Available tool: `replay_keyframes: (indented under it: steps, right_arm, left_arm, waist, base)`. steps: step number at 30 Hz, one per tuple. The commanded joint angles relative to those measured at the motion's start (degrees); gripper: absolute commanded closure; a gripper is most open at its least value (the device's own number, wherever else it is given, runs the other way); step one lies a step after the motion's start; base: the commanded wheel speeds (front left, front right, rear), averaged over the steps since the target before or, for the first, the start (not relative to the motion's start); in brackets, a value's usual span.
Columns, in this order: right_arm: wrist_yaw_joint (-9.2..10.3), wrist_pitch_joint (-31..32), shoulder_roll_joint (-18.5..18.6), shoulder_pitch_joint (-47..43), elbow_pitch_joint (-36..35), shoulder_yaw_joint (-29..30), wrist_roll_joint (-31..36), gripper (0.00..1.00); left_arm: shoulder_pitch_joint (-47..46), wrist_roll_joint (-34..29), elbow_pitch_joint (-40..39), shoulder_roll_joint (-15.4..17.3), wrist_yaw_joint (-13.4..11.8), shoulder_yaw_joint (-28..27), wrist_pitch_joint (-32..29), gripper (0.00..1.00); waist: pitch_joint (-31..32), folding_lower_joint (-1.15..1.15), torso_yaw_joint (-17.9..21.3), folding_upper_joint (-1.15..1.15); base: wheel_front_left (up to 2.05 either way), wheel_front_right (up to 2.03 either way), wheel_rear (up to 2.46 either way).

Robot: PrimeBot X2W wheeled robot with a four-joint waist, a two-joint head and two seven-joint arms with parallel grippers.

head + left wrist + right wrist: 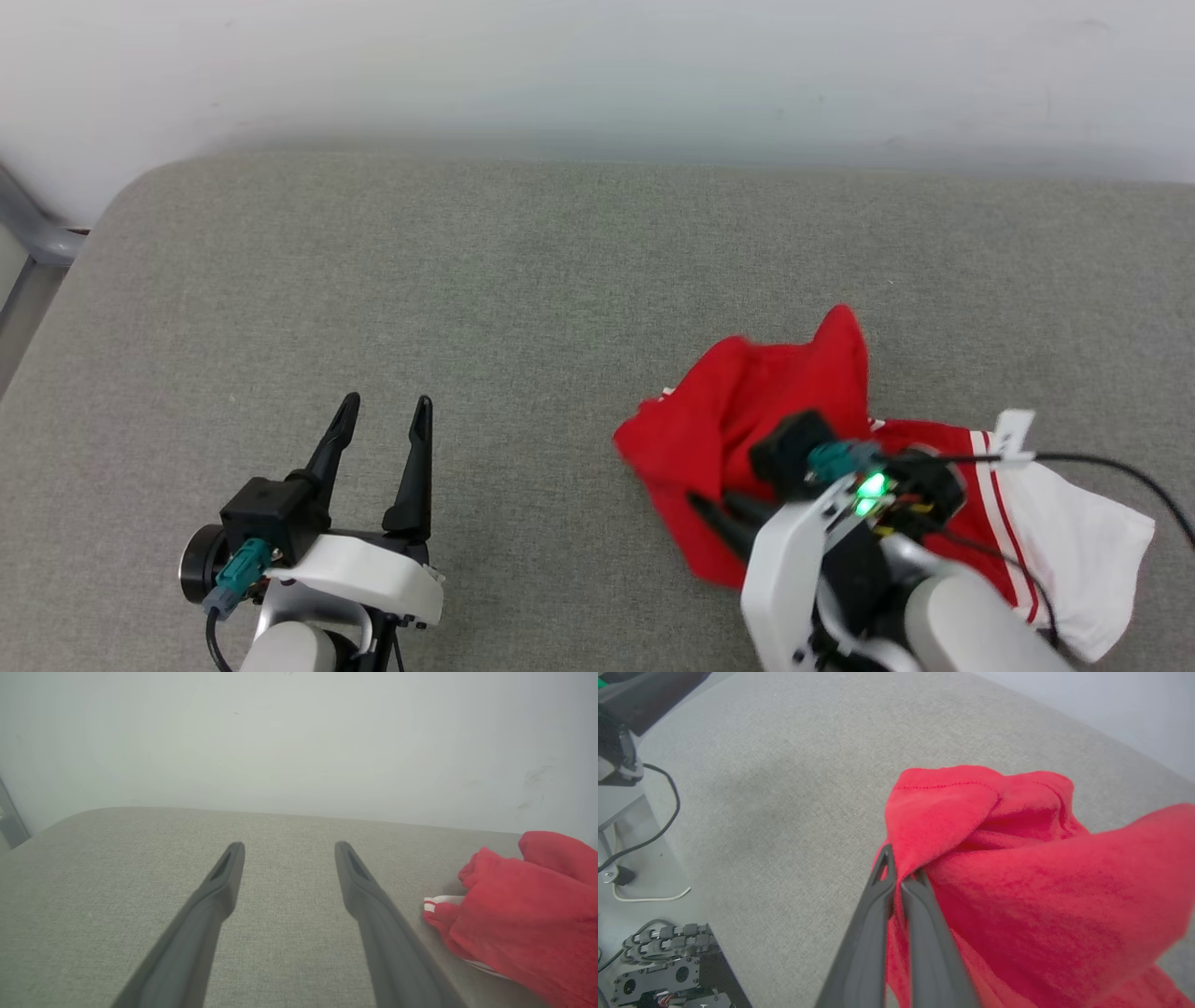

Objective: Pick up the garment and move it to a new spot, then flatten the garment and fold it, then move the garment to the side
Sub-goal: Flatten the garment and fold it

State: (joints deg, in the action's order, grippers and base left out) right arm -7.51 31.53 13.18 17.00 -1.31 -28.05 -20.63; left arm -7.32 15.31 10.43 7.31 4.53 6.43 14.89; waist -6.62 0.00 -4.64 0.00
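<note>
You're over a grey fabric cushion set against a pale wall. Your right gripper is pinched tight on a red fold of the garment. The garment sits bunched on the cushion's right side, with its white sleeve nearest you. The small white tag by the wrist cable may carry writing, but it's too small to read. Your left gripper hovers spread and empty, well apart.

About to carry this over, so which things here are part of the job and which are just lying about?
Job: the garment, pinched by the right gripper; left gripper, open and apart; grey pad under it.
Lying about: black cable and white cord on the floor; grey metal frame.
</note>
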Motion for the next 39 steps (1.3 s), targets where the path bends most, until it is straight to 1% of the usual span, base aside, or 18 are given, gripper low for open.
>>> replay_keyframes:
  steps: [1,4,7,10,11,12,13,15,22,24,26,29,32,39]
  right_arm:
    - [0.03,0.3,0.4,-2.0,-0.4,-3.7,-1.3,1.00]
    - [0.04,1.3,0.7,-4.2,0.1,-10.1,-3.6,1.00]
    - [0.04,2.1,0.8,-7.0,2.2,-14.9,-5.9,1.00]
    - [0.04,1.6,0.8,-8.9,4.8,-16.7,-7.2,1.00]
    - [0.03,1.0,0.6,-9.3,5.7,-16.8,-7.2,0.96]
    - [0.03,0.0,0.5,-9.6,6.2,-16.7,-6.9,0.53]
    - [0.03,-1.4,0.1,-10.0,6.5,-16.2,-6.6,0.00]
    - [0.03,-5.4,-0.9,-10.5,6.3,-15.0,-5.6,0.00]
    - [0.03,-23.1,-5.4,-13.1,3.3,-8.1,-2.2,0.00]
    - [0.03,-26.9,-6.3,-13.8,2.6,-5.6,-0.7,0.00]
    - [0.04,-29.5,-7.1,-14.1,2.8,-2.4,1.3,0.00]
    - [0.04,-32.0,-8.5,-14.5,3.2,3.6,4.5,0.00]
    - [0.04,-33.1,-9.2,-15.2,3.5,10.5,7.8,0.00]
    - [0.04,-32.7,-10.1,-16.5,1.8,24.8,13.1,0.00]
  left_arm:
    - [0.5,-0.1,0.0,0.3,-0.1,0.0,0.3,0.00]
    - [0.7,-0.1,-0.1,0.4,-0.1,0.4,0.1,0.00]
    - [0.8,0.0,-0.2,0.5,-0.2,0.8,-0.2,0.00]
    - [1.0,0.1,-0.2,0.4,-0.4,1.0,-0.3,0.00]
    - [1.0,0.2,-0.2,0.4,-0.4,1.1,-0.3,0.00]
    - [1.2,0.3,-0.1,0.5,-0.4,1.1,-0.3,0.00]
    - [1.3,0.4,0.0,0.5,-0.4,1.2,-0.4,0.00]
    - [1.5,0.4,0.0,0.5,-0.6,1.2,-0.4,0.00]
    - [2.4,0.5,0.4,0.6,-1.0,1.6,-0.5,0.00]
    - [2.7,0.5,0.4,0.7,-1.0,1.7,-0.6,0.00]
    - [2.9,0.5,0.5,0.8,-1.2,1.9,-0.8,0.00]
    - [3.2,0.6,0.5,0.8,-1.3,2.2,-0.8,0.00]
    - [3.4,0.6,0.4,0.8,-1.4,2.5,-0.9,0.00]
    - [3.6,0.9,-0.1,1.2,-1.7,2.7,-1.0,0.00]
  waist:
    - [0.4,0.00,0.1,0.00]
    - [0.7,0.00,0.0,0.00]
    - [0.8,0.00,-0.2,0.00]
    - [0.9,0.00,-0.3,0.00]
    - [0.9,0.00,-0.4,0.00]
    - [1.0,0.00,-0.4,0.00]
    - [1.1,0.00,-0.4,0.00]
    - [1.4,0.00,-0.4,0.00]
    - [3.0,0.00,-0.4,0.00]
    - [3.5,0.00,-0.4,0.00]
    - [4.0,0.00,-0.3,0.00]
    - [4.5,0.00,-0.3,0.00]
    - [5.0,0.00,-0.4,0.00]
    - [4.9,0.00,-0.1,0.00]
  base:
    - [0.00,0.00,0.00]
    - [0.00,0.00,0.00]
    - [0.00,0.00,0.00]
    - [0.00,0.00,0.00]
    - [0.00,0.00,0.00]
    - [0.00,0.00,0.00]
    - [0.00,0.00,0.00]
    - [0.00,0.00,0.00]
    - [0.00,0.00,0.00]
    - [0.00,0.00,0.00]
    - [0.00,0.00,0.00]
    - [0.00,0.00,0.00]
    - [0.00,0.00,0.00]
    - [0.00,0.00,0.00]
